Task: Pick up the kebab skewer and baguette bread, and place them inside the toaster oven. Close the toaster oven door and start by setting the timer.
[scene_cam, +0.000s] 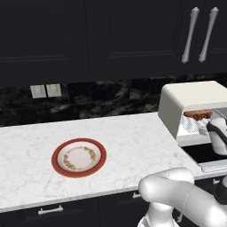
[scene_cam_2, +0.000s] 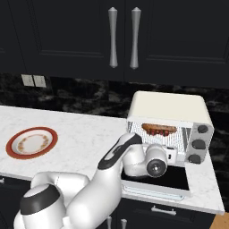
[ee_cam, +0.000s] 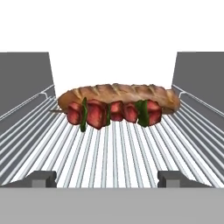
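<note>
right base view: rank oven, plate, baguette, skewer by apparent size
1. oven
2. plate, though farther from the camera
3. baguette
4. skewer, partly merged with the baguette, so only roughly judged

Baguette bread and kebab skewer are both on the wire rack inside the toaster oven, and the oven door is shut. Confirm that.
Not quite: the toaster oven door is open, folded down flat, as the right base view shows. The baguette bread and kebab skewer do lie on the rack inside the toaster oven.

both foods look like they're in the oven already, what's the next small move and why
Probably push the open gripper further forward to slide the rack deeper into the toaster oven. The baguette bread and kebab skewer already lie on the wire rack, nothing is held, and the toaster oven door is folded down, waiting to be closed.
</note>
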### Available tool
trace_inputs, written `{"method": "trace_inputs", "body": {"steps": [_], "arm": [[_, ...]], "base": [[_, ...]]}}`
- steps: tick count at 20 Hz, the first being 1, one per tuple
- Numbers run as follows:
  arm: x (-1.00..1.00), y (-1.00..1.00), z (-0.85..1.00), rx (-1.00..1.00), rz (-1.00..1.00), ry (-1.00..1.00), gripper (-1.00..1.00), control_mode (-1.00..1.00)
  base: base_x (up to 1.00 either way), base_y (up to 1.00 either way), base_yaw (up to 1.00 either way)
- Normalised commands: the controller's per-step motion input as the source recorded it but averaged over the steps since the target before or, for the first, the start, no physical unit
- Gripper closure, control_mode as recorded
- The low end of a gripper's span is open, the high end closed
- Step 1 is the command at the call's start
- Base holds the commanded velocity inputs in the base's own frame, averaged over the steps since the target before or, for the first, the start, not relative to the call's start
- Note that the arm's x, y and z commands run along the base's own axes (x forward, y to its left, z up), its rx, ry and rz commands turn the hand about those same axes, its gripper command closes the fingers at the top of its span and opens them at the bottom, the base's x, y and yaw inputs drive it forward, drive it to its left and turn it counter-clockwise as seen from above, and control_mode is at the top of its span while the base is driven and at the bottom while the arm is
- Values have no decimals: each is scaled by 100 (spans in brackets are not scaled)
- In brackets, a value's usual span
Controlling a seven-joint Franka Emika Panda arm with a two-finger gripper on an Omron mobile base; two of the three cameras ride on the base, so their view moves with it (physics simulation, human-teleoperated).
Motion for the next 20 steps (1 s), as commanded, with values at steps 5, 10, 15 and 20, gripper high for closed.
{"method": "trace_inputs", "body": {"steps": [5, 10, 15, 20], "arm": [[12, 0, -43, 0, 0, -1, -100, -100], [11, 0, -38, 0, 0, 0, -100, -100], [5, 3, -34, 0, 0, 0, -100, -100], [6, 2, -30, 0, 0, 0, -100, -100]], "base": [[0, 0, 0], [0, 0, 0], [0, 0, 0], [0, 0, 0]]}}
